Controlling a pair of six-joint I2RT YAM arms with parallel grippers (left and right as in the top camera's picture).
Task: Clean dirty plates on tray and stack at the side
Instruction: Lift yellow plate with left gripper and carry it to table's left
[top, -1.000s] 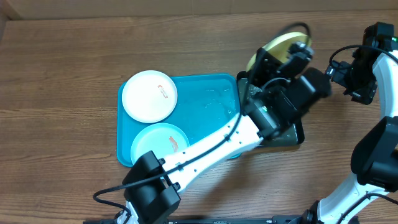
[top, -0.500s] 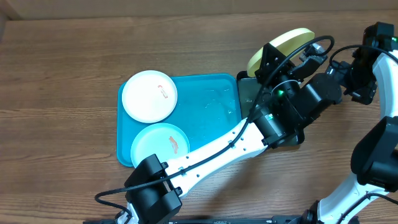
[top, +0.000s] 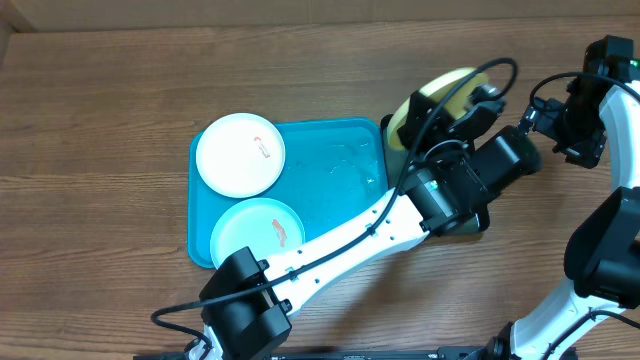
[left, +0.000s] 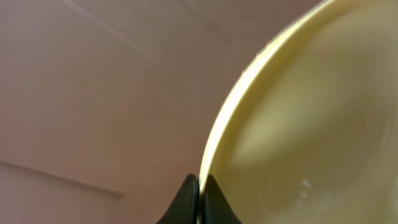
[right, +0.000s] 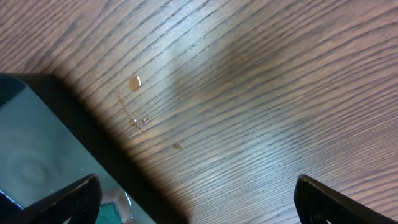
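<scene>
Overhead, nearest the robot's side, the blue plate (top: 255, 232) lies flat in the near-left corner of the tray (top: 335, 190), with an orange-red smear right of its middle. Just beyond it the white plate (top: 240, 153) lies flat in the far-left corner, its rim reaching slightly past the tray's edge, with a small red smear right of centre. The two plates sit very close (touching or not, I cannot tell). The tray's right half shows faint pale streaks.

Past the tray's right end stands the basin (top: 476, 220), mostly hidden under the left arm, which reaches diagonally from the near-left across the tray. Farther still, the left gripper (top: 468, 98) holds the yellow plate (top: 428, 95) up on edge above the basin's far end.

In the left wrist view the left gripper (left: 199, 196) is pinched tight on that plate's rim, its two dark tips almost meeting. The yellow plate (left: 311, 124) fills the right side, looking pale yellow, with a few bright specks on its face.

In the right wrist view the right gripper (right: 196, 190) is spread wide with nothing between its fingers. It hangs over the table (right: 280, 93) beside a corner of the basin (right: 37, 137), whose inside looks glassy. Small orange spots (right: 134, 82) mark the wood near that corner.
</scene>
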